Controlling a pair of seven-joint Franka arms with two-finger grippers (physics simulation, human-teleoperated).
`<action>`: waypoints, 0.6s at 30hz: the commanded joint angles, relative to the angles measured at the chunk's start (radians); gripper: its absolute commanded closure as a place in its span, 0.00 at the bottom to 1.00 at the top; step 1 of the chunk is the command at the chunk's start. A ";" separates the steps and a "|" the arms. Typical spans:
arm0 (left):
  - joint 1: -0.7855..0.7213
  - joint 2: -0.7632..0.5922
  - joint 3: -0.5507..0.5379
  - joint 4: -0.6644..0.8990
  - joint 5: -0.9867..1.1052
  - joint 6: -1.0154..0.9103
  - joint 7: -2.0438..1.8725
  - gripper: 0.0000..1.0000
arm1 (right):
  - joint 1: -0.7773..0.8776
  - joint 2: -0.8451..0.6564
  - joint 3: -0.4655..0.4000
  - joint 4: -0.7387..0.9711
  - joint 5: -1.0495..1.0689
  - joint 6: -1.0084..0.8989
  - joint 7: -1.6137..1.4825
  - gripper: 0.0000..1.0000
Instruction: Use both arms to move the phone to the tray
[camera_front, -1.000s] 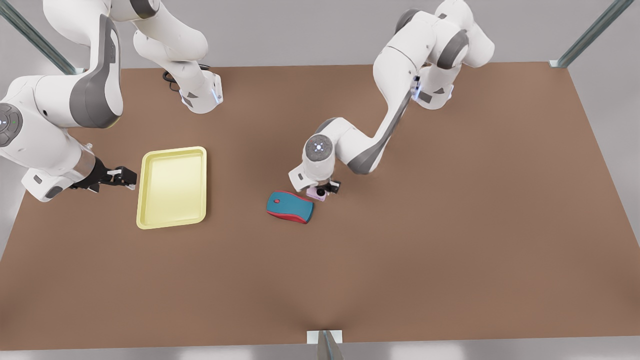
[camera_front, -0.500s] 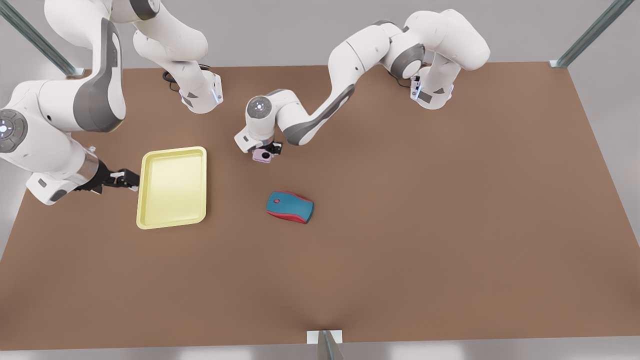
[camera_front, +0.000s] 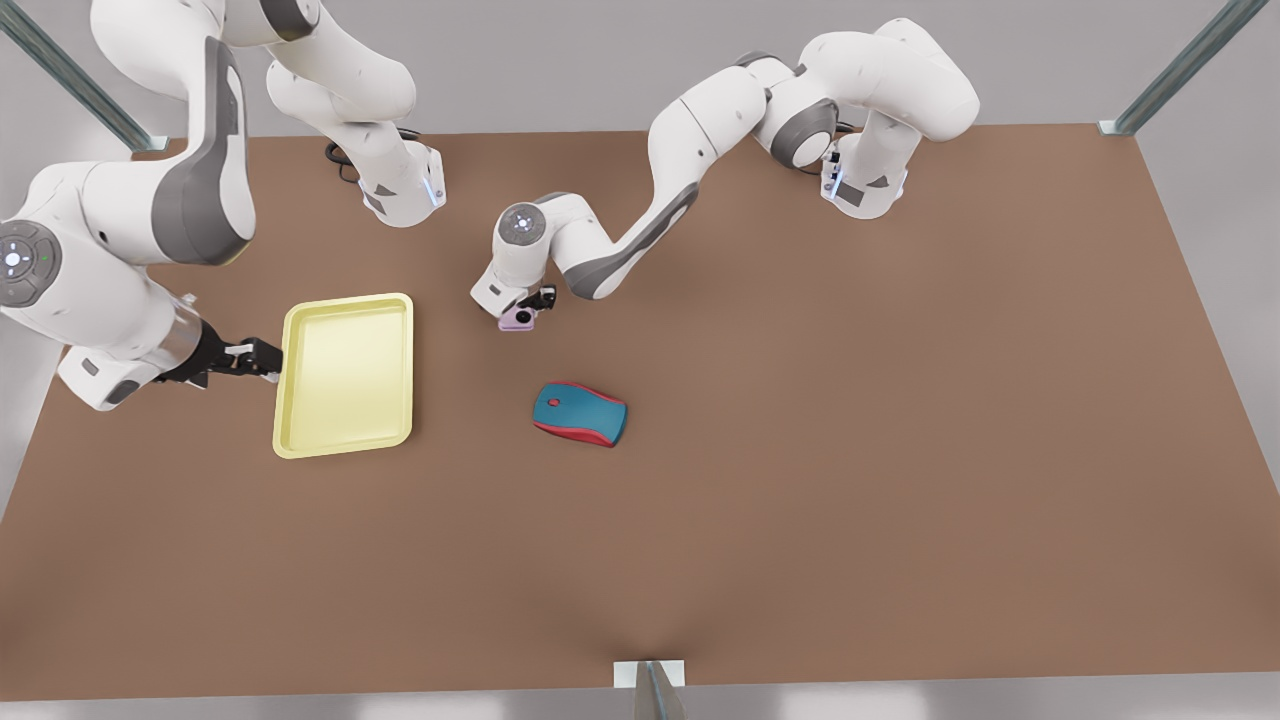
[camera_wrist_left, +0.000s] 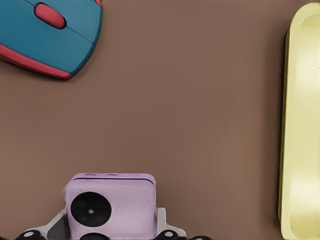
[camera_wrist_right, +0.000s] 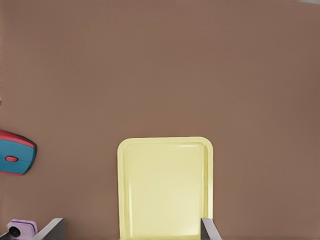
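One claw (camera_front: 531, 307) clamping phone (camera_front: 517, 319)

arms (camera_front: 640, 200): glossy white shells | grey joint sections | black jaws

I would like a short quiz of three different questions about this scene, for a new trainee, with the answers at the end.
1. True or false: the phone lies inside the tray.
2. Which claw holds the phone: A) the left claw, B) the right claw?
3. Fill in: the teal-and-red thing on the table is a computer ____.

Key:
1. False. The phone is outside the tray, toward the front view's right, with bare table between them.
2. A. The right claw is open at the tray's long edge.
3. mouse.
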 joint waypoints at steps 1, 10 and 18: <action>0.000 -0.001 0.000 0.000 -0.001 0.019 -0.137 0.00 | 0.000 -0.003 0.000 0.001 0.001 -0.003 -0.001 0.00; 0.595 -0.516 0.011 -0.051 0.132 -0.952 0.926 0.00 | 0.009 -0.003 0.016 -0.002 0.101 -0.001 -0.004 0.00; 1.031 -1.038 -0.273 -0.473 0.133 -0.969 1.183 0.00 | 0.299 0.202 0.148 -0.024 0.032 0.131 0.458 0.00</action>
